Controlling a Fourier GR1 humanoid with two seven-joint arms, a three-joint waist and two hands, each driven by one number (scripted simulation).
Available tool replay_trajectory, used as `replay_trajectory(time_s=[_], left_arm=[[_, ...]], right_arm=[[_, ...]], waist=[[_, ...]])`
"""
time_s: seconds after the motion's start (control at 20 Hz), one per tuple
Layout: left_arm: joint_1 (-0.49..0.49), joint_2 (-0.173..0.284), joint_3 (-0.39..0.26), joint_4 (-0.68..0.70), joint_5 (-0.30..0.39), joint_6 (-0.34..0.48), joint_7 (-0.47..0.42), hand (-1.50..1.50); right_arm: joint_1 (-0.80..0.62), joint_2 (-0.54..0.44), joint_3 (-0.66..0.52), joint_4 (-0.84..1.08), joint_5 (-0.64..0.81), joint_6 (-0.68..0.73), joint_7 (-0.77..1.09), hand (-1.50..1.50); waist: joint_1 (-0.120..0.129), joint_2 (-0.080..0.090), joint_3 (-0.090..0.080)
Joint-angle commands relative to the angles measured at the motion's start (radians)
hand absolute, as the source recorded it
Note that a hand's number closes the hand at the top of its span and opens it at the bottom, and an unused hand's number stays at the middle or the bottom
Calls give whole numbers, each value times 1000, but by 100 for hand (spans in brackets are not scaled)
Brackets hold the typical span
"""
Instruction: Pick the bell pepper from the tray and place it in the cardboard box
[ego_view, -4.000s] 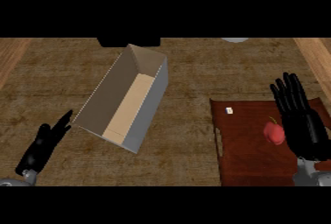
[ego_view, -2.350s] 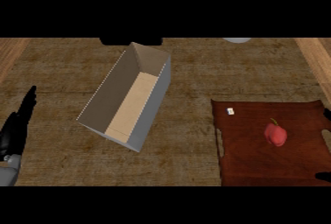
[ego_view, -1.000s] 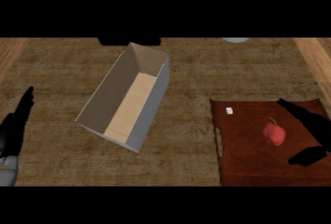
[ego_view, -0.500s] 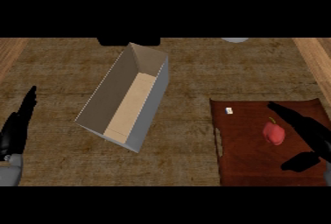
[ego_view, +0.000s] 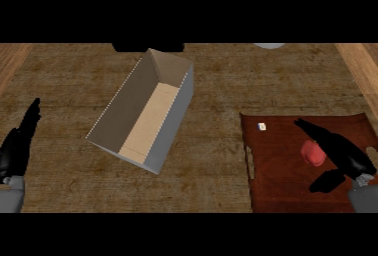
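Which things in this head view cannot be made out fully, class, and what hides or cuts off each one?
- Bell pepper: its right side is covered by the right hand; contact cannot be told.
- Small white item on the tray: too small to identify.
- Dark object and pale round object: cut off at the top edge.
- Left hand: resting at the left edge, seen edge-on.
- Cardboard box: its near inner wall is hidden.

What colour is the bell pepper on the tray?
Red; the bell pepper shows best in the head view.
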Motion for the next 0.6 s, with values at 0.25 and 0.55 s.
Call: replay_trajectory(time_s=[0.25, 0.55], left_arm=[[-43, 4, 42, 44, 7, -42, -26, 0], [-27, -13, 42, 35, -17, -34, -23, 0]], right_arm=[[-84, 34, -48, 169, 133, -263, -82, 150], [-45, 70, -66, 175, 189, -440, -113, 150]], waist=[[3, 2, 1], [-1, 0, 0]])
